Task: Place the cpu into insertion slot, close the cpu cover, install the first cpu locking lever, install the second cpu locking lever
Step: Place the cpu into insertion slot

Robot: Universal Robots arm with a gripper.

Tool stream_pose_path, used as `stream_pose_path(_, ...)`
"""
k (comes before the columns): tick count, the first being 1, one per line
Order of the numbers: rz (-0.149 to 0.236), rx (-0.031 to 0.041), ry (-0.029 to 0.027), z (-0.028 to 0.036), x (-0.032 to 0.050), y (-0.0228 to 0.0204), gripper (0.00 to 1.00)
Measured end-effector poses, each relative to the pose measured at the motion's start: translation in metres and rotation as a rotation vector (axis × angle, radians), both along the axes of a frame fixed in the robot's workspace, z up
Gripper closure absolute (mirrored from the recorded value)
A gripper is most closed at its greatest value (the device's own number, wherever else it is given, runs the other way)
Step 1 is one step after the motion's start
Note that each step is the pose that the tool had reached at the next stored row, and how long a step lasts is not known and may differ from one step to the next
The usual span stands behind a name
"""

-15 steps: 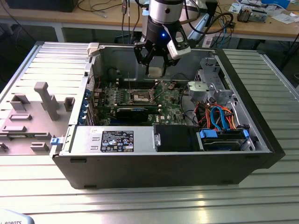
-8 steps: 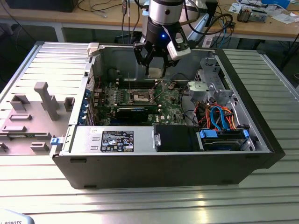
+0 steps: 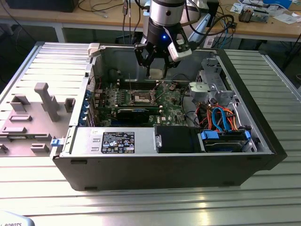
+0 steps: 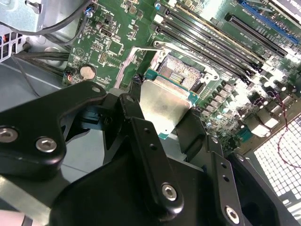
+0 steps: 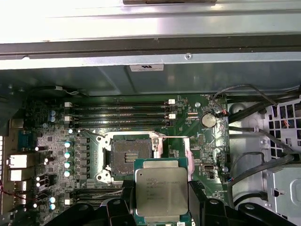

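**Ribbed metal table, open case: chip hanging short of its socket**

Ribbed silver metal table [image 3: 141, 202] is carrying the open dark-grey computer case [image 3: 164, 172], and the arm is reaching down into it. Its black two-fingered pincer [image 3: 156, 70] is clenching the cpu [image 5: 161, 197], a small flat square chip with a dull silver-grey metal top, by two opposite edges. In the first wrist view the chip is hanging above the green motherboard [image 5: 207, 155], just beside the insertion slot [image 5: 130, 153], a dark square recess edged in silvery metal, and not yet over it.

The hold is resting on thin edges only, so a slip or a tilt is the chief worry. A corner going in first, or a chip turned the wrong way, is likely to bend the socket's fine contacts. What seems to be the thin silvery cpu cover [image 5: 175, 153] is standing open right beside the slot, where a finger could be catching it. The long black memory slots [image 5: 120, 113] are lying close on the far side, leaving little room.
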State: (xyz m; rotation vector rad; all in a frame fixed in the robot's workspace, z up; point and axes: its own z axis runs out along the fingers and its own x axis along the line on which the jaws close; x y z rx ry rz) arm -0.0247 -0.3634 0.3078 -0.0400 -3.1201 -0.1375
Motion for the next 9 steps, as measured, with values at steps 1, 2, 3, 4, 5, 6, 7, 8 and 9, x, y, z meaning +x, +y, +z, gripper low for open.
stream_pose_path(1,0.000,0.0000,0.0000,-0.0002,0.0000,0.0000,0.45)
stream_pose_path(2,0.000,-0.0001,0.0000,-0.0005,0.0000,0.0000,0.45)
stream_pose_path(3,0.000,0.0000,0.0000,-0.0008,0.0000,0.0000,0.45)
stream_pose_path(4,0.000,0.0000,-0.0001,-0.0012,0.0000,0.0000,0.45)
stream_pose_path(5,0.000,0.0000,0.0000,-0.0015,0.0000,0.0000,0.45)
stream_pose_path(6,0.000,0.0000,0.0000,-0.0018,0.0000,0.0000,0.45)
stream_pose_path(7,0.000,-0.0001,0.0000,-0.0020,0.0000,0.0000,0.45)
stream_pose_path(8,0.000,-0.0001,0.0000,-0.0022,0.0000,0.0000,0.45)
stream_pose_path(9,0.000,0.0000,-0.0001,-0.0025,0.0000,0.0000,0.45)
